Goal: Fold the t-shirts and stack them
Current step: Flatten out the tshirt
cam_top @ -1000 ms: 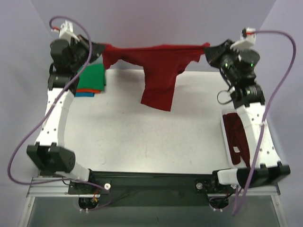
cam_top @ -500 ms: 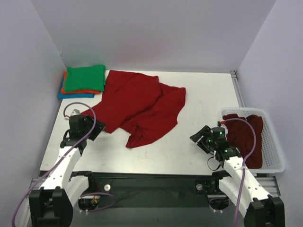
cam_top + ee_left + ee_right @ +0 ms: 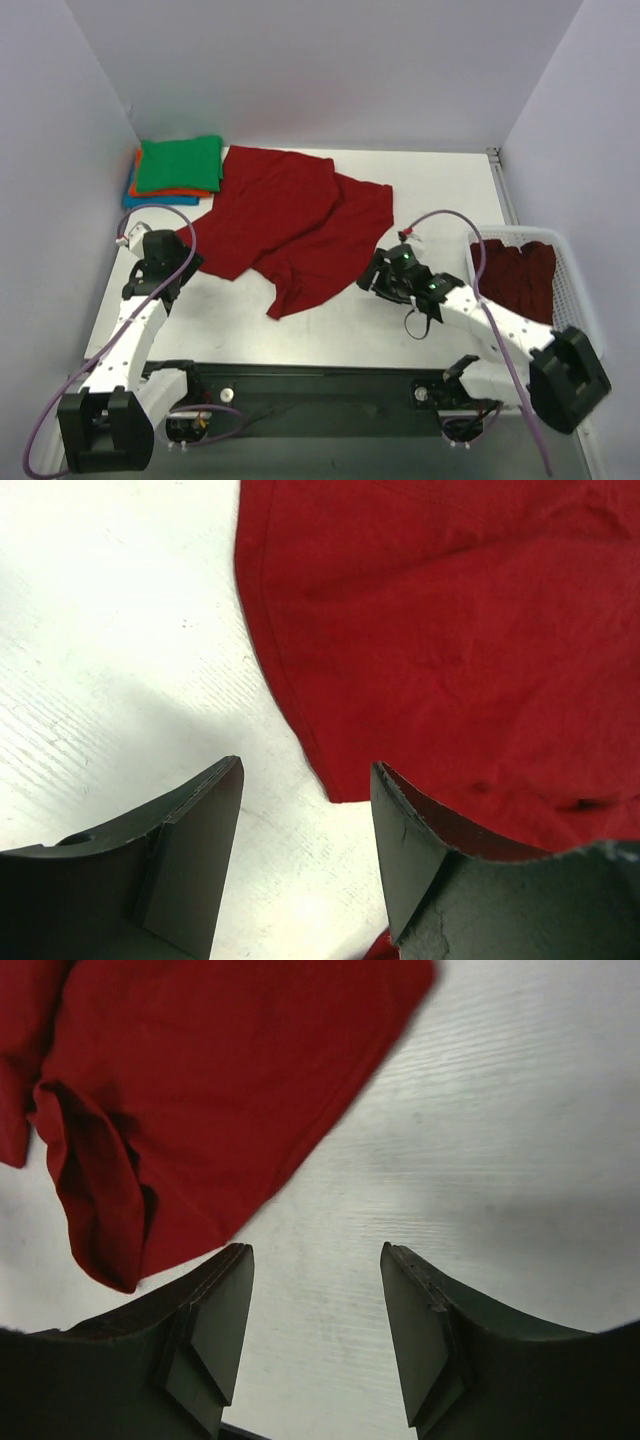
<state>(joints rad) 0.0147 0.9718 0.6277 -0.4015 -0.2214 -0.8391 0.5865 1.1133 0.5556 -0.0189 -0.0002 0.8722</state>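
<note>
Shirt down! The dark red shirt (image 3: 290,225) lies spread across the middle of the table (image 3: 440,200), rumpled, with one flap doubled over near its front edge. A second ago it hung in the air at the far side, stretched between both claws. Now both have let go.

The left claw (image 3: 305,775) stands wide apart and holds nothing, its jaws framing the shirt's near-left corner. The right claw (image 3: 315,1255) is released too, over bare tabletop just beside the shirt's lower right hem. Half a second back that right arm sat well off toward the basket (image 3: 585,330); it has since swung in close to the cloth. The left has barely shifted.

So the lay-down looks done, I'd say, and the folding proper hasn't begun. Those wrinkles may want smoothing first.

The folded stack (image 3: 178,168), green on top, waits in the far left corner, just beside the shirt's edge. Another red shirt (image 3: 520,275) sits in the basket.
</note>
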